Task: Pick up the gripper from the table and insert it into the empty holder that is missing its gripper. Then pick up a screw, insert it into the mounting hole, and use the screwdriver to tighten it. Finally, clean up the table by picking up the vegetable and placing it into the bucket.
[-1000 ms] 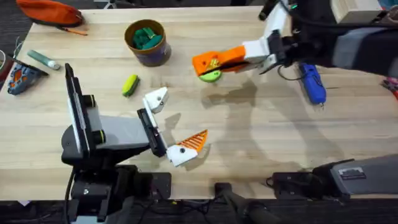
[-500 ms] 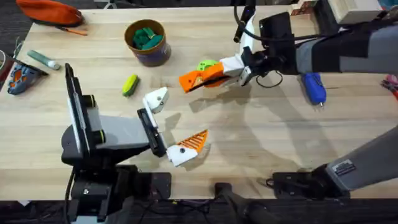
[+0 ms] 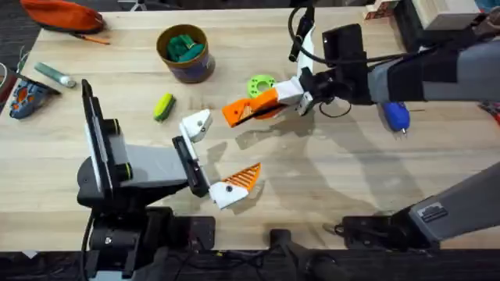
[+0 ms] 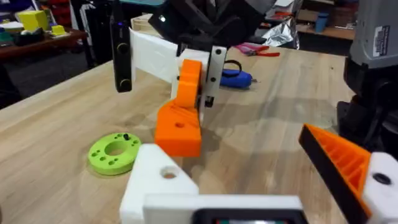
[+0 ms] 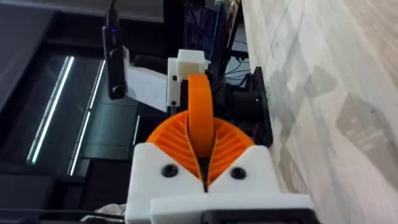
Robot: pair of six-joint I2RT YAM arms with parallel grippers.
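1. The orange gripper is clamped between the ribbed pads of the right gripper and is carried above the table.
2. In the right wrist view, the orange piece is seen upright between the 2 closed orange pads.
3. The green disc lies on the table just behind the right gripper.
4. The holder, a white block with no finger on it, is found near the carried piece's tip, on the left arm's side.
5. The left gripper is spread wide, with nothing between its fingers.
6. The screwdriver lies under the right arm, partly hidden.
7. The vegetable lies just beside the holder, and the bucket stands farther off.
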